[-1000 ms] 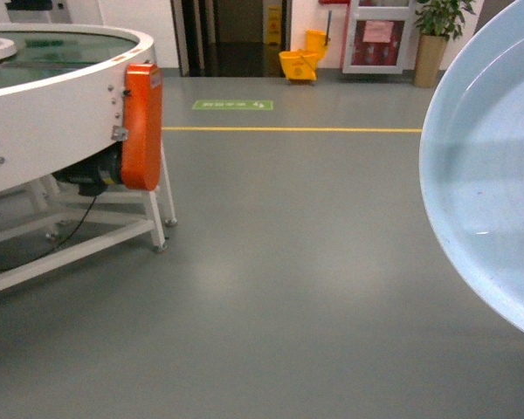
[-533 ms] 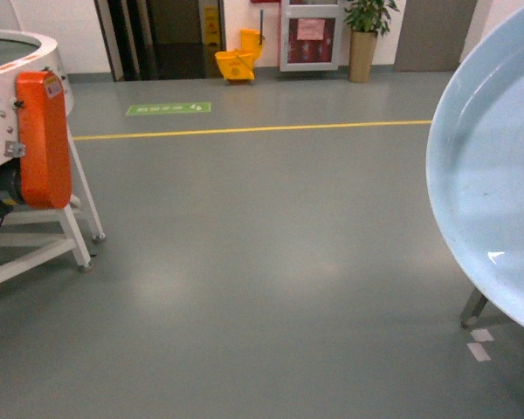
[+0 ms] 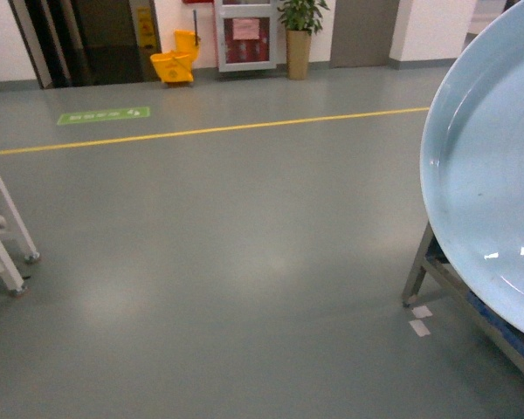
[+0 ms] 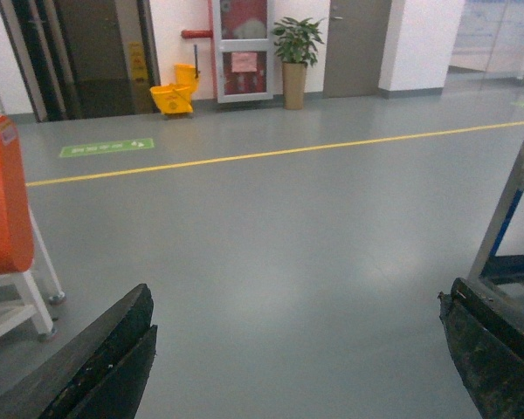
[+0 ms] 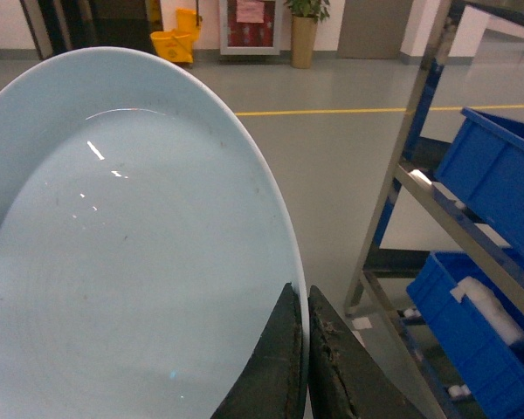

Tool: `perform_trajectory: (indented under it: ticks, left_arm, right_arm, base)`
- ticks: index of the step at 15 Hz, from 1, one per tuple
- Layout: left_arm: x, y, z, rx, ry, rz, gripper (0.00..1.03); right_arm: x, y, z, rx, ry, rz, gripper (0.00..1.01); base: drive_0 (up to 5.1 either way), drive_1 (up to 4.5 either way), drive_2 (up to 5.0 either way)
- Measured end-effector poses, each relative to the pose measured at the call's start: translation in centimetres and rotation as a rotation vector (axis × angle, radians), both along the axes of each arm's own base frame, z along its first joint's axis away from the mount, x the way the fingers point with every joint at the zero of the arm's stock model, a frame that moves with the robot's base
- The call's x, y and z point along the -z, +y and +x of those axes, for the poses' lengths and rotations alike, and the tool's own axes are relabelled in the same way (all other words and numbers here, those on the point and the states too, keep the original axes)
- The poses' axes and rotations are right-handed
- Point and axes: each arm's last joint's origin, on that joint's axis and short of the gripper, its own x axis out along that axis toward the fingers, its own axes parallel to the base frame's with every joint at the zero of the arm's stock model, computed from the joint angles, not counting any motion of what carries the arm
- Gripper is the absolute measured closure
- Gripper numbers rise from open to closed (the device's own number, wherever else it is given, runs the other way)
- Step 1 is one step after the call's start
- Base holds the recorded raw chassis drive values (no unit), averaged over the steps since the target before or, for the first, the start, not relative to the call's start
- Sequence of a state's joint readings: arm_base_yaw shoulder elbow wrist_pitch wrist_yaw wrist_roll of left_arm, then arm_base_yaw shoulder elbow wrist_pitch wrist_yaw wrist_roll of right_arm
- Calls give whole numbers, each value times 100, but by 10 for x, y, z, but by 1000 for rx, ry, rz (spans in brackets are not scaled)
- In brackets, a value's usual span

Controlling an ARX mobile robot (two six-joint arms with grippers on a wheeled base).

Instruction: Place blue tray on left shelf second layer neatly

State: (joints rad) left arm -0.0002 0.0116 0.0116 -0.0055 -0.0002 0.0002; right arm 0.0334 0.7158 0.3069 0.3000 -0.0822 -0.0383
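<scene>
Pale-blue tray (image 5: 131,262) pinched at rim by right fingers (image 5: 301,367), held up right of scene. Left fingers (image 4: 113,358) spread wide, holding nothing. Right wrist view best shows rack (image 5: 419,183) with crates (image 5: 498,175).

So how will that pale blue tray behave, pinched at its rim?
The blue tray probably stays stiff: its rim shows no sag in the right pincer. Its glossy surface suggests it could slip. An edge-only hold on a wide dish may let it swing.
</scene>
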Motion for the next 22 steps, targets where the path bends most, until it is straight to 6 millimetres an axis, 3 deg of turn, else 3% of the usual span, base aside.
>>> perform_trajectory:
  ticks: [22]
  left_arm:
    - [0,0,0,0,1,0,5]
  right_arm:
    - [0,0,0,0,0,0,99]
  base:
    - [-165,-165,-165]
